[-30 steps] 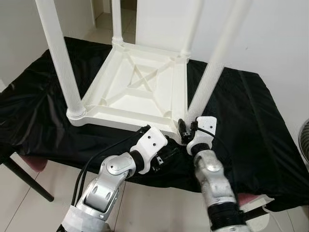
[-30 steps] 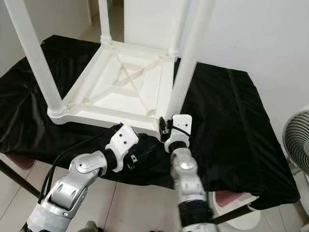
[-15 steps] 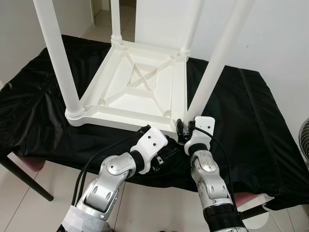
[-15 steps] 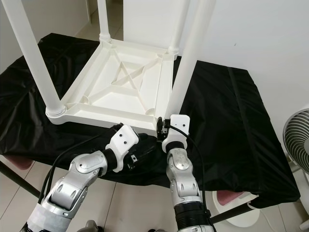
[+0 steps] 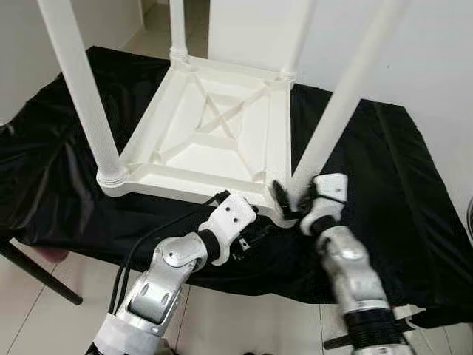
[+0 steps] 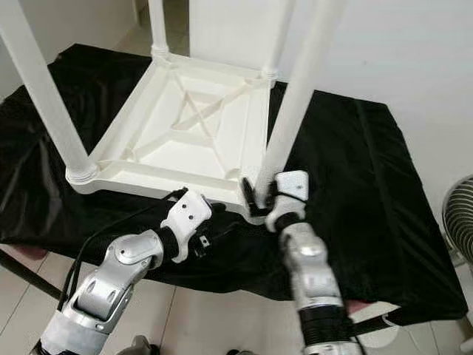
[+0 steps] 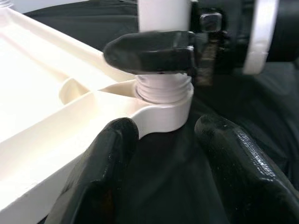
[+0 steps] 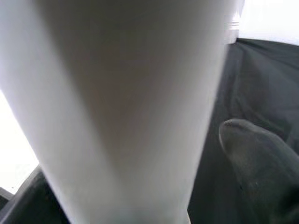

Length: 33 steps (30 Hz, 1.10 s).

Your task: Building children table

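- While the white children's table [image 5: 214, 140] lies upside down on the black cloth [image 5: 384, 185] that covers a support, its four legs are pointed upward.
- The near right leg [image 5: 336, 111] is seated in the table's near right corner socket [image 7: 166, 105], and a screw thread is seen at its base in the left wrist view.
- The right gripper [image 5: 290, 198] is held at the foot of that leg, with one black finger [image 7: 149, 51] laid against the leg just above the thread; the jaws are set around the leg, but a firm clamp cannot be confirmed.
- The left gripper [image 7: 173, 154] is placed low beside the same corner, over the cloth's front edge; its two fingers [image 7: 110, 172] are spread apart with nothing between them but cloth, the corner socket being just beyond the tips.
- A black cable [image 5: 159, 233] is seen running along the left arm.
- A dark table leg [image 5: 37, 274] of the support is visible on pale tiled floor [image 5: 66, 325].
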{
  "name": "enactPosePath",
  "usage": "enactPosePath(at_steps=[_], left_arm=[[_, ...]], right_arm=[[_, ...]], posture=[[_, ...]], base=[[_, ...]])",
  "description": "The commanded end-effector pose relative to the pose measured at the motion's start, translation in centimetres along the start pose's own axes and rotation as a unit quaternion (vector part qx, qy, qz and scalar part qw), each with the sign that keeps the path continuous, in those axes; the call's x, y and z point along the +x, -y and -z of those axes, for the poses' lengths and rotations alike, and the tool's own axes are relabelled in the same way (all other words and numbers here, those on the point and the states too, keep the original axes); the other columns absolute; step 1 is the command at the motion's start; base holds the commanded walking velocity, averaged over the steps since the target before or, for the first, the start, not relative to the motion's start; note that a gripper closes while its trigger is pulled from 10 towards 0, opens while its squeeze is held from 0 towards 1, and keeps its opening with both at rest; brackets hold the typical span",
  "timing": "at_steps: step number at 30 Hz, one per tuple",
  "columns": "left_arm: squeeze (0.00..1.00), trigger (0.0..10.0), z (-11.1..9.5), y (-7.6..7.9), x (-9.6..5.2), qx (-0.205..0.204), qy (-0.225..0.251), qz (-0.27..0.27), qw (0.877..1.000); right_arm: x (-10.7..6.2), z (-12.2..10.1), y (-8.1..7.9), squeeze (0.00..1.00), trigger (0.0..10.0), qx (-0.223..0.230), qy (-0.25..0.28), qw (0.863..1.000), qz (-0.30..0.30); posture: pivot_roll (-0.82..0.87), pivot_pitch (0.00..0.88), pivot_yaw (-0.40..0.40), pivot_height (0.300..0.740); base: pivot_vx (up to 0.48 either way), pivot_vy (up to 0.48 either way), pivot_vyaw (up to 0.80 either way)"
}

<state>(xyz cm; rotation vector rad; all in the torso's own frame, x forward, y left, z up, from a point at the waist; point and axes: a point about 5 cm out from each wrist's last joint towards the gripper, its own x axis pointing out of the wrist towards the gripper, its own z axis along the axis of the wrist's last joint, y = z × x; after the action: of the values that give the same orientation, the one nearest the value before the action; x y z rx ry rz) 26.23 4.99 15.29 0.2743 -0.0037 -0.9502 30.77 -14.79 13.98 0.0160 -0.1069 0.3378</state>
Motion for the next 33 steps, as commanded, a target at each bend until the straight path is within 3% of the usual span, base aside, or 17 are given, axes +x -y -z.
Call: enactPosePath(at_steps=[1,2,5,11,12,13,15,25,33], left_arm=[[0.0,10.0,0.1,0.1,0.1,-0.003,-0.003,-0.012,1.0],[0.0,10.0,0.1,0.1,0.1,-0.003,-0.003,-0.012,1.0],[0.0,10.0,0.0,-0.2,0.1,-0.001,-0.002,-0.012,1.0],[0.0,10.0,-0.1,-0.3,0.2,0.002,-0.002,-0.013,1.0],[0.0,10.0,-0.1,-0.4,0.2,0.004,-0.001,-0.014,1.0],[0.0,10.0,-0.1,-0.4,0.2,0.004,-0.001,-0.014,1.0],[0.0,10.0,-0.2,-0.5,0.2,0.005,-0.001,-0.015,1.0],[0.0,10.0,-0.1,-0.5,0.0,0.006,-0.003,-0.016,1.0],[0.0,10.0,-0.1,-0.3,-0.1,0.005,-0.003,-0.013,1.0]], right_arm=[[-0.3,0.3,1.4,0.0,10.0,-0.016,-0.017,0.998,-0.064],[-0.3,0.3,1.4,0.0,10.0,-0.016,-0.017,0.998,-0.064],[0.1,-0.2,2.4,0.0,10.0,-0.049,-0.014,0.986,-0.16],[1.0,-0.2,2.3,0.0,10.0,-0.067,-0.021,0.98,-0.187],[1.3,-0.1,2.2,0.0,7.9,-0.074,-0.025,0.978,-0.195],[1.3,-0.1,2.2,0.0,7.9,-0.074,-0.025,0.978,-0.195],[1.6,0.1,2.2,0.0,0.0,-0.08,-0.032,0.973,-0.213],[0.9,1.4,2.3,0.0,0.0,-0.063,-0.056,0.965,-0.248],[0.4,1.9,2.4,0.0,0.0,-0.046,-0.05,0.969,-0.236]], posture=[[0.13,0.073,-0.078,0.74],[0.13,0.073,-0.078,0.74],[0.13,0.064,-0.075,0.74],[0.14,0.054,-0.074,0.74],[0.14,0.052,-0.074,0.74],[0.14,0.052,-0.074,0.74],[0.15,0.05,-0.075,0.74],[0.15,0.054,-0.075,0.74],[0.15,0.056,-0.078,0.74]], base=[[0.0,0.0,0.0],[0.0,0.0,0.0],[0.0,0.0,0.0],[0.0,0.0,0.0],[0.0,0.0,0.0],[0.0,0.0,0.0],[0.0,0.0,0.0],[0.0,0.0,0.0],[0.0,0.0,0.0]])
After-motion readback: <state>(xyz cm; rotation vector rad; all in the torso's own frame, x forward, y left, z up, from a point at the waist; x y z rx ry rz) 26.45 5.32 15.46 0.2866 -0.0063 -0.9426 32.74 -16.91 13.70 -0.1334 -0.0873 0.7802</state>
